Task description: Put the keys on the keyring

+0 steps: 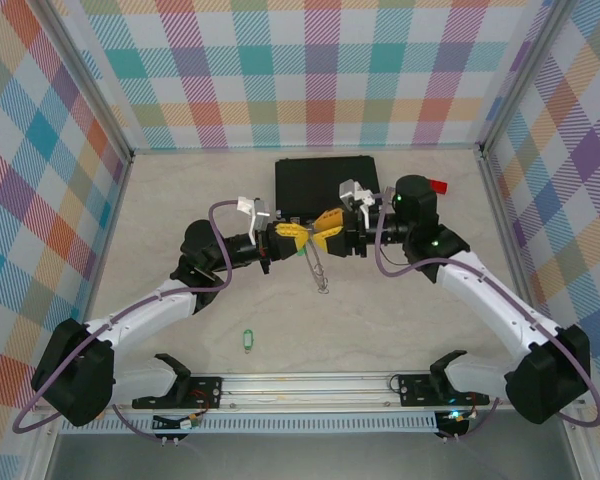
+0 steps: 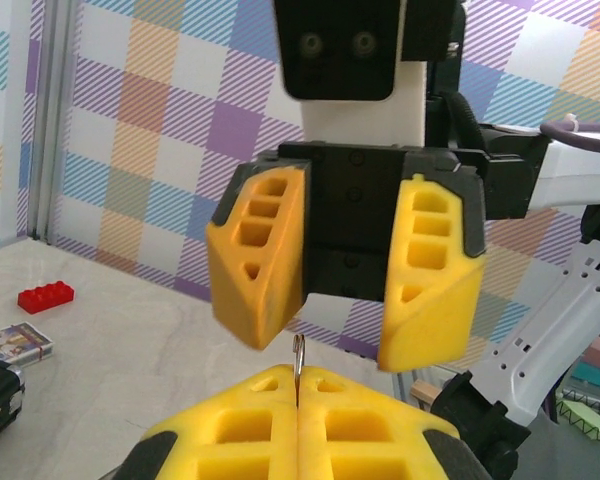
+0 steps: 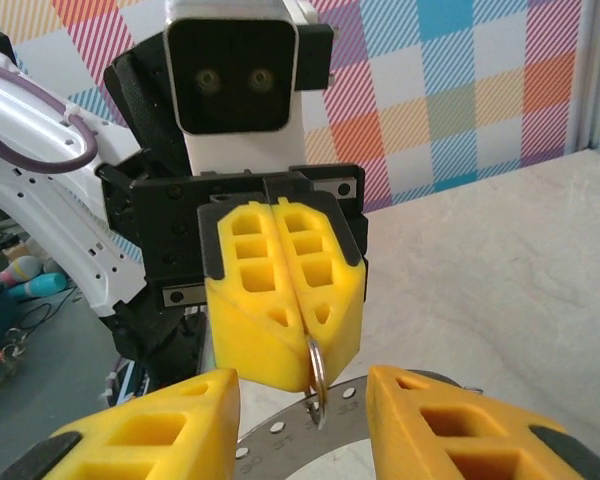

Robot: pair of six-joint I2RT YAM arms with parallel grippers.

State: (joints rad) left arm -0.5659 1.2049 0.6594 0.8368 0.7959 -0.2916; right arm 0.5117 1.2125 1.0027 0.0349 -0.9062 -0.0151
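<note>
while the left gripper is clamped tight on the keyring, the right gripper faces it tip to tip with its yellow fingers spread apart. in the left wrist view the keyring shows as a thin metal edge rising at 12 o'clock from the seam of the closed fingertips. in the right wrist view it hangs out of those pressed-together fingertips at 6 o'clock. from above the keyring is seen nearly edge-on, slanting away from the grippers toward 5 o'clock, and whether its low end touches the table is hard to tell. one green-tagged key lies flat on the table at about 7 o'clock from the keyring, well apart from it. the black case sits at 12 o'clock from the two grippers, and a red block lies at 2 o'clock from the right gripper, near its wrist.
</note>
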